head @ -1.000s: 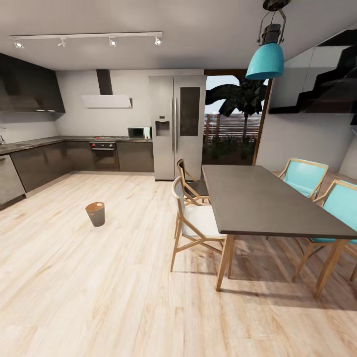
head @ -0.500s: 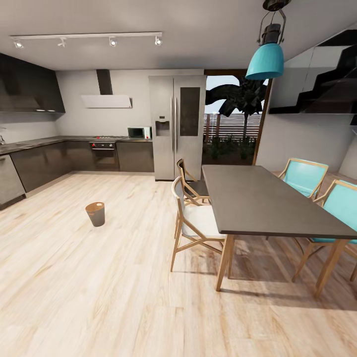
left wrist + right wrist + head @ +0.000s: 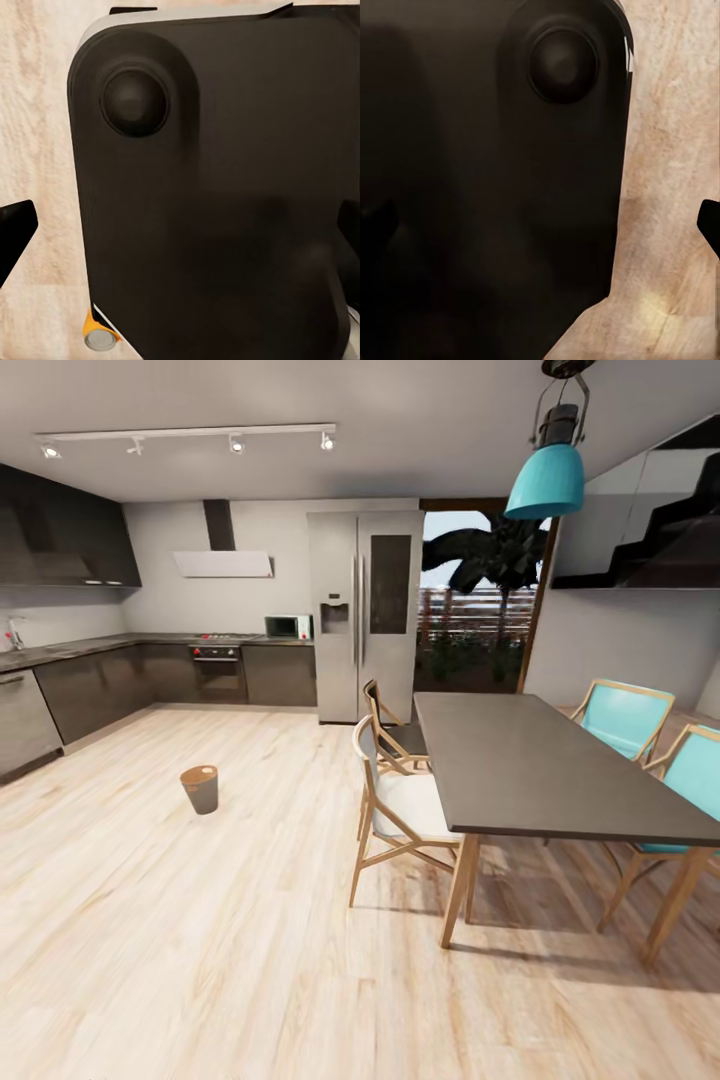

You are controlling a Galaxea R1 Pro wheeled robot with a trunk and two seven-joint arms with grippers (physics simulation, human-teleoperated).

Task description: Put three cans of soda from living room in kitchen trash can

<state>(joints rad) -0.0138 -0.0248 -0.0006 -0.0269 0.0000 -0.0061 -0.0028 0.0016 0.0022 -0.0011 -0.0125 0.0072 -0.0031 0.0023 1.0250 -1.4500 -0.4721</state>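
The trash can (image 3: 200,788), small, round and grey-brown with a brown inside, stands upright on the wood floor of the kitchen, left of the middle in the head view. In the left wrist view an orange can of soda (image 3: 100,334) with a silvery top peeks out beside the robot's dark body (image 3: 217,187); whether it rests on the floor I cannot tell. My left gripper (image 3: 180,229) is open, its dark fingertips (image 3: 15,229) far apart with nothing between them. My right gripper (image 3: 544,221) is open too, one fingertip (image 3: 711,223) over bare floor. The other cans are out of view.
A grey dining table (image 3: 540,760) with a wooden chair (image 3: 395,810) and teal chairs (image 3: 628,718) stands at the right. Dark cabinets (image 3: 90,680), an oven (image 3: 218,672) and a steel fridge (image 3: 362,615) line the far walls. A teal lamp (image 3: 546,480) hangs overhead.
The whole head view has shifted slightly, so the camera has moved; the trash can and furniture keep their places on the floor.
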